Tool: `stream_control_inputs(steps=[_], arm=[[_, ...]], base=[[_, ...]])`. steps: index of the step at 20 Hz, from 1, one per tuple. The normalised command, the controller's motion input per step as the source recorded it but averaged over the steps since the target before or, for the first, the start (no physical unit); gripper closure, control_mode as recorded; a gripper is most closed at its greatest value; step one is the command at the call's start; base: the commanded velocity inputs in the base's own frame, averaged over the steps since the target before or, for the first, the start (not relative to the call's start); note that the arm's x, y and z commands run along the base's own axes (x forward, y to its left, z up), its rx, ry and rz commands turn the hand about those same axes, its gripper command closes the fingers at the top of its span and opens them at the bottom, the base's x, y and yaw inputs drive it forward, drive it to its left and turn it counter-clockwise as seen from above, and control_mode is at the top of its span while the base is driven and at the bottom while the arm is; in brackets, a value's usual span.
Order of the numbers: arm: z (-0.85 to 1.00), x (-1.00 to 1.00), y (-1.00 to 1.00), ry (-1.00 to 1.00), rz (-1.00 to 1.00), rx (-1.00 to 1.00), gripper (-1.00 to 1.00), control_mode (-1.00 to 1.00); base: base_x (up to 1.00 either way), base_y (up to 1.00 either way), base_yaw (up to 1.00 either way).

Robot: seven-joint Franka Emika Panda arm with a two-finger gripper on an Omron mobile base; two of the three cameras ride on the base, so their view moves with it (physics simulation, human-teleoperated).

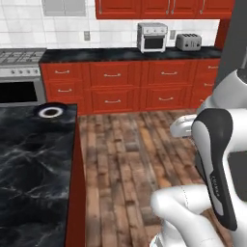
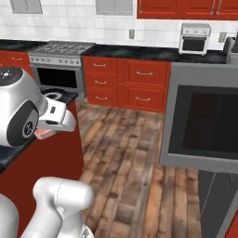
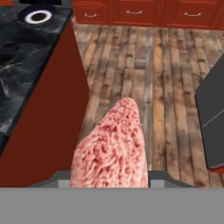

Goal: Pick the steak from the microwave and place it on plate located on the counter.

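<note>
The steak (image 3: 114, 148), a pinkish-red wedge, fills the low middle of the hand view, with my gripper (image 3: 109, 178) shut on its near end. It hangs over the wooden floor, just beside the red side of the counter (image 3: 22, 65). In the right base view the steak (image 2: 43, 134) peeks out under the hand at the counter's edge. The plate (image 3: 38, 17), navy-rimmed with a white ring, sits at the counter's far corner, well ahead of the steak. It also appears as the plate (image 1: 50, 112) in the left base view. The microwave's grey door (image 2: 204, 125) stands open on the right.
Red cabinets with a black top line the far wall, carrying a toaster oven (image 1: 152, 37) and a toaster (image 1: 188, 42). A stove (image 2: 60, 49) stands behind the counter. Wooden floor (image 1: 130, 159) lies between the counter and the microwave door.
</note>
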Motion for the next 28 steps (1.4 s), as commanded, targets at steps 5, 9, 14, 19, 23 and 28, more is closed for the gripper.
stream_control_inputs(steps=[5, 9, 14, 19, 23, 28], arm=[[0.0, 0.0, 0.0, 0.0, 0.0, 0.0, 1.0, 1.0], [0.0, 0.0, 0.0, 0.0, 0.0, 0.0, 1.0, 1.0], [0.0, 0.0, 0.0, 0.0, 0.0, 0.0, 1.0, 1.0], [0.0, 0.0, 0.0, 0.0, 0.0, 0.0, 1.0, 1.0], [0.0, 0.0, 0.0, 0.0, 0.0, 0.0, 1.0, 1.0], [0.0, 0.0, 0.0, 0.0, 0.0, 0.0, 1.0, 1.0]], base=[[1.0, -0.09, 0.0], [1.0, -0.14, 0.0], [1.0, -0.14, 0.0], [1.0, -0.27, 0.03], [1.0, -0.4, 0.19], [0.39, -0.38, 0.76]])
